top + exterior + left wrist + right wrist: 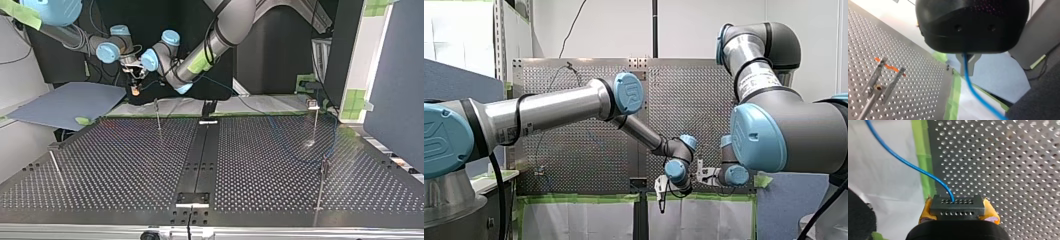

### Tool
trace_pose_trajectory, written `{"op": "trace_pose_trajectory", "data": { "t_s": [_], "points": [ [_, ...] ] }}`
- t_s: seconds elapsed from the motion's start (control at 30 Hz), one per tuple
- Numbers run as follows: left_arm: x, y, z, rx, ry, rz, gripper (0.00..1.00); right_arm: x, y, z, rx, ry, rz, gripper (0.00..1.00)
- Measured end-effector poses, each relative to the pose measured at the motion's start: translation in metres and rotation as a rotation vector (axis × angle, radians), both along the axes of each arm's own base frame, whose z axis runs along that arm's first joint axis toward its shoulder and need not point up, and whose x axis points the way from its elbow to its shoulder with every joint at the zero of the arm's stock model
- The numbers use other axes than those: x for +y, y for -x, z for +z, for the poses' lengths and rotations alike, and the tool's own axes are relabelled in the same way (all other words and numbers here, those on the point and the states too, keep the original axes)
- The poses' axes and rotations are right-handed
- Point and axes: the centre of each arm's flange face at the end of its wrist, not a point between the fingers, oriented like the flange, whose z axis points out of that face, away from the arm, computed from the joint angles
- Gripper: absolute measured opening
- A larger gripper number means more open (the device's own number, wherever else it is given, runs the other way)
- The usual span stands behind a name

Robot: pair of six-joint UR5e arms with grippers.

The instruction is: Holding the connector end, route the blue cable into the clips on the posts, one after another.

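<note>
Risk: slack blue cable (905, 163) snagging a post, or rising tension dragging connector (957, 208) askew in right claw (958, 213). Hold: connector clamped between that claw's yellow pads, cable arcing away past desk (1003, 170) edge. Guide: left claw (968, 66), metal fingers narrow, cable running between them. Nearby clipped post (876, 86): no cable in it. Top view: both claws upper left of frame, beyond desk.
</note>
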Motion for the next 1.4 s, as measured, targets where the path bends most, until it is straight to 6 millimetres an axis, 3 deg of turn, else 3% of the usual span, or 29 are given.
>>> {"op": "trace_pose_trajectory", "data": {
  "t_s": [0.13,0.33,1.07,1.4],
  "points": [
    [-0.005,0.0,0.002,-0.023,0.025,0.005,0.01,-0.012,0.0,0.017,-0.034,0.02,0.005,0.0],
    [-0.011,-0.003,0.004,-0.06,0.072,0.02,0.01,-0.02,-0.004,0.026,-0.058,0.015,0.042,0.0],
    [-0.011,-0.029,0.013,-0.191,0.183,0.139,0.01,-0.019,-0.003,0.013,-0.081,0.009,0.066,0.0],
    [-0.011,-0.041,0.015,-0.223,0.228,0.147,0.01,-0.029,-0.001,0.015,-0.077,-0.002,0.061,0.0]
  ]
}}
